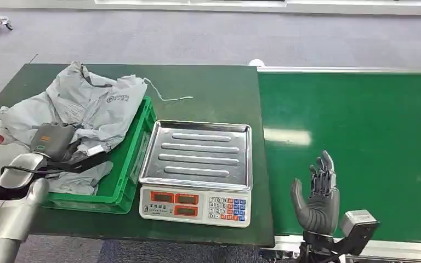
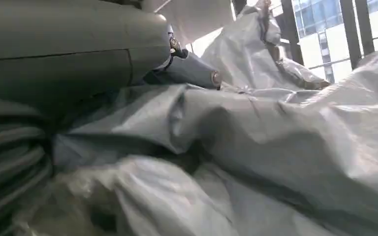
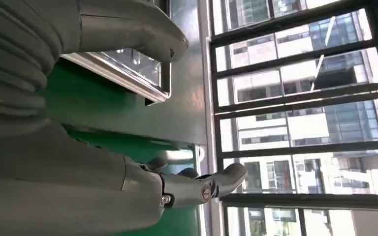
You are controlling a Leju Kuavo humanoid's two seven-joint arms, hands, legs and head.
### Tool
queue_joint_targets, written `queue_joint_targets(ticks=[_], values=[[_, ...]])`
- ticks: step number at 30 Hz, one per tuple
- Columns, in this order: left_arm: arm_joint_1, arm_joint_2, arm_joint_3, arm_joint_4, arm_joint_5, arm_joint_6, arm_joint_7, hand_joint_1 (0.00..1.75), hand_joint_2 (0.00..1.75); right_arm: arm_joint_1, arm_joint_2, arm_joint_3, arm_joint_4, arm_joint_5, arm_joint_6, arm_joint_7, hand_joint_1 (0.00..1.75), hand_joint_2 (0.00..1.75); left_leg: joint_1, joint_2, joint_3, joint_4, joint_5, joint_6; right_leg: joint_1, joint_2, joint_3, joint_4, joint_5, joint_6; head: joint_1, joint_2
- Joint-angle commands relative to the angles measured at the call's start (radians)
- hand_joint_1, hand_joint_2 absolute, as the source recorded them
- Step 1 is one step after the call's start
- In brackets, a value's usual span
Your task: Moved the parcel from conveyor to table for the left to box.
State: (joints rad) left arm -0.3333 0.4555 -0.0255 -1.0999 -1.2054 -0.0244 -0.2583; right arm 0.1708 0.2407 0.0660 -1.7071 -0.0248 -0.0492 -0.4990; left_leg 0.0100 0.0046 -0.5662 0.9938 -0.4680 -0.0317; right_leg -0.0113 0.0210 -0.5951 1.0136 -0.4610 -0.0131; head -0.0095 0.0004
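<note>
Judging by the grey parcel (image 1: 87, 112) lying in the green box (image 1: 134, 164) at the frame's left, boxing looks nearly done: the left robot hand (image 1: 55, 143) rests among its folds, grip untellable, while the right robot hand (image 1: 318, 194) hovers spread and empty over the bare conveyor (image 1: 362, 137).

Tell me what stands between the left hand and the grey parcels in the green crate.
Nothing visible does: the left hand already rests on the grey parcels heaped in the green crate.
</note>
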Motion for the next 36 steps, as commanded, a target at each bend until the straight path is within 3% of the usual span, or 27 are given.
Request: queue_joint_targets(ticks=[1,20,24,27,33,34,36], values=[[0.085,-0.046,0.070,-0.167,0.168,-0.063,-0.070,0.00,1.75,-0.045,-0.052,0.037,0.088,-0.018,-0.018,-0.002,0.00,1.75,0.000,0.000,0.001,-0.001,0.000,0.001,0.001,-0.001,0.002,-0.002,0.001,0.001,0.000,0.000],[0.116,-0.021,-0.042,-0.314,0.286,-0.152,-0.077,0.00,1.75,-0.058,-0.055,0.035,0.098,-0.026,-0.021,0.006,0.00,1.75,0.000,-0.003,0.001,-0.001,0.001,0.001,0.000,-0.004,0.003,-0.002,0.000,0.001,0.000,0.000],[0.160,-0.037,-0.027,-0.398,0.574,-0.292,-0.147,0.00,1.75,-0.090,-0.068,0.062,0.139,-0.022,-0.005,0.020,0.00,1.75,0.000,-0.003,0.001,-0.001,0.000,0.001,0.000,-0.004,0.003,-0.002,0.000,0.001,0.000,0.000],[0.170,-0.156,-0.058,-0.425,0.786,-0.375,-0.185,0.00,1.75,-0.180,-0.084,0.112,0.225,-0.016,0.028,0.031,0.00,1.75,-0.001,-0.001,0.001,-0.001,0.001,0.001,-0.001,-0.002,0.002,-0.002,0.001,0.001,0.000,0.000],[0.124,-0.178,-0.142,-0.374,0.842,-0.335,-0.195,0.00,1.75,-0.229,-0.090,0.141,0.256,-0.017,0.037,0.042,0.00,1.75,0.000,-0.006,0.001,0.000,0.002,0.002,0.000,-0.007,0.004,-0.004,0.001,0.001,0.000,0.000],[0.094,-0.251,-0.140,-0.326,0.924,-0.389,-0.204,0.00,1.75,-0.268,-0.093,0.163,0.288,-0.004,0.055,0.052,0.00,1.75,0.000,-0.006,0.000,0.000,0.001,0.001,0.000,-0.007,0.004,-0.002,0.001,0.001,0.000,0.000],[0.014,-0.391,-0.193,-0.201,0.936,-0.342,-0.195,0.00,1.75,-0.376,-0.078,0.194,0.388,0.012,0.067,0.073,0.00,1.75,-0.001,-0.008,0.001,-0.001,0.002,0.002,-0.001,-0.009,0.004,-0.003,0.001,0.001,0.000,0.000]])
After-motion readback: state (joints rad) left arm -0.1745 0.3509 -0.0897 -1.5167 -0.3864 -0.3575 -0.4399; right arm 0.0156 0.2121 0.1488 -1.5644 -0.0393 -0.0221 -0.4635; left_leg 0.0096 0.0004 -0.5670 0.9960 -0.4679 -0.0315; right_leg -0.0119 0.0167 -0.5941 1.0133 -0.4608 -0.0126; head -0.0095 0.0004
